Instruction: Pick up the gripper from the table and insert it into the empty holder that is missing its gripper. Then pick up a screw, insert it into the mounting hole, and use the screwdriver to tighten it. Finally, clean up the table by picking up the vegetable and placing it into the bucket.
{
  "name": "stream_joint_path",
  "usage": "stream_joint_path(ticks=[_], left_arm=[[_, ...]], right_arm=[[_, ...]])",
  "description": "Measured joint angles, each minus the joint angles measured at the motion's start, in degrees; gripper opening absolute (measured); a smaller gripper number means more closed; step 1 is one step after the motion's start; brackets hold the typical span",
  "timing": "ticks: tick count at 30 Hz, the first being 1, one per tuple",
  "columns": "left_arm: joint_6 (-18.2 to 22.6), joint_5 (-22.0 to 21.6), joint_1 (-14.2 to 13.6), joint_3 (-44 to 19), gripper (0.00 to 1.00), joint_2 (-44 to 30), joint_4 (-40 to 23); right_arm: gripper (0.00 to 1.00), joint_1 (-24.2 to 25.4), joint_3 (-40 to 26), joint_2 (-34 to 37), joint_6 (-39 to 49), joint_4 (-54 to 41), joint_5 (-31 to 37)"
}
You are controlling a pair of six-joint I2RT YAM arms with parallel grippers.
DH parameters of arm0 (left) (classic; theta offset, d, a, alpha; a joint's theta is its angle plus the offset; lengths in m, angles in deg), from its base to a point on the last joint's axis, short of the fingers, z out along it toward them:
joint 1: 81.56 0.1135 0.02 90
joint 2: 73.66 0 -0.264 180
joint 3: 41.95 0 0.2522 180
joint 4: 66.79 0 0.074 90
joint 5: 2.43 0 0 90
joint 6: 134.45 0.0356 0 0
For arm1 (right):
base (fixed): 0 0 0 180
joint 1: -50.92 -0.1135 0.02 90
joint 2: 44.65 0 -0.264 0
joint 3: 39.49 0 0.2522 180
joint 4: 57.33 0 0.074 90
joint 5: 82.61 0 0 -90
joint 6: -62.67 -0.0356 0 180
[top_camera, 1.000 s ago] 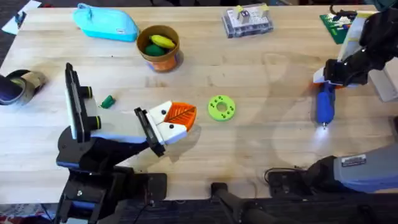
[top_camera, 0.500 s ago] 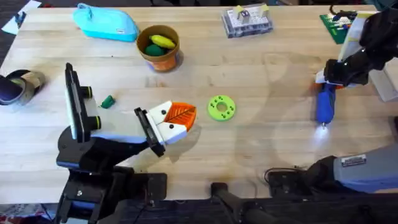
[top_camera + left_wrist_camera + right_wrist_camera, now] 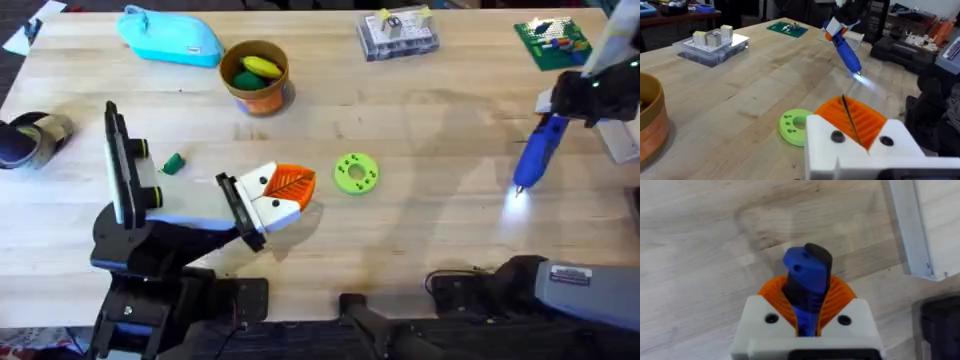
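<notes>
danger: losing the blue power screwdriver [image 3: 533, 155] out of the clamp, gripping it only near its back end between the orange ribbed pads of the right gripper [image 3: 807, 305], carrying it tilted with the lit tip pointing down, just clear of the wooden table [image 3: 430, 230]. also risking a missed mounting hole, facing a long carry across the tabletop toward the white-and-orange gripper [image 3: 283, 190], sitting well apart at the end of the left arm's black holder. possibly skating the thin tip off that white body, or nudging the lime-green disc [image 3: 356, 172] lying just beside it. not managing to make out any screw seated in the hole. leaving the dark-green vegetable [image 3: 174, 163] on the wood near the left arm, well apart from the bucket [image 3: 257, 75].
</notes>
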Motion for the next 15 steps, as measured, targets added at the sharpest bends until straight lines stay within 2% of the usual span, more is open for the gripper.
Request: stream_joint_path(ticks=[9,15], left_arm=[[0.01,0.02,0.00,0.00,0.015,0.00,0.00],[0.01,0.00,0.00,0.00,0.015,0.00,0.00]], right_arm=[[0.138,-0.50,0.11,-13.36,-1.15,-1.59,-0.38],[0.128,-4.59,0.25,-22.21,-3.24,-1.38,-0.83]])
